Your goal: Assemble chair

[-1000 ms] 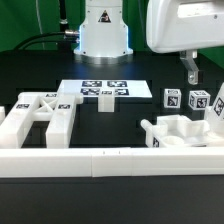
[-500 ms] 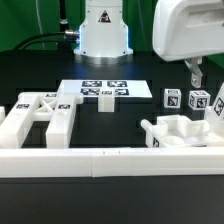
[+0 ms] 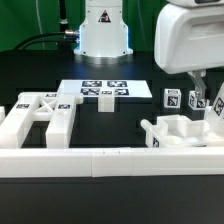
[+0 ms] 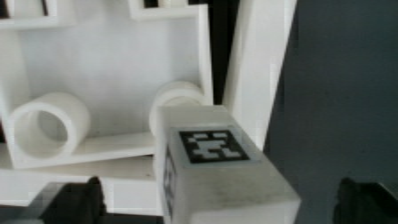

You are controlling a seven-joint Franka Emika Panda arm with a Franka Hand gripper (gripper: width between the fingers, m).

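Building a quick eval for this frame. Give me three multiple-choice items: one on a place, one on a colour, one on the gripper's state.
1. Where in the exterior view does the X-braced frame lie?
A) the view's right
B) the view's middle
C) the view's left

2. What colour is the table?
A) white
B) black
C) brown

3. How does the gripper stand?
A) open, with a finger on either side of the tagged leg
B) shut on the leg
C) shut on nothing

Key:
1 C, the frame sits by that view's left edge.
2 B, the bare top shows black between the white parts.
3 A, the wrist view shows a gap between each finger and the leg.
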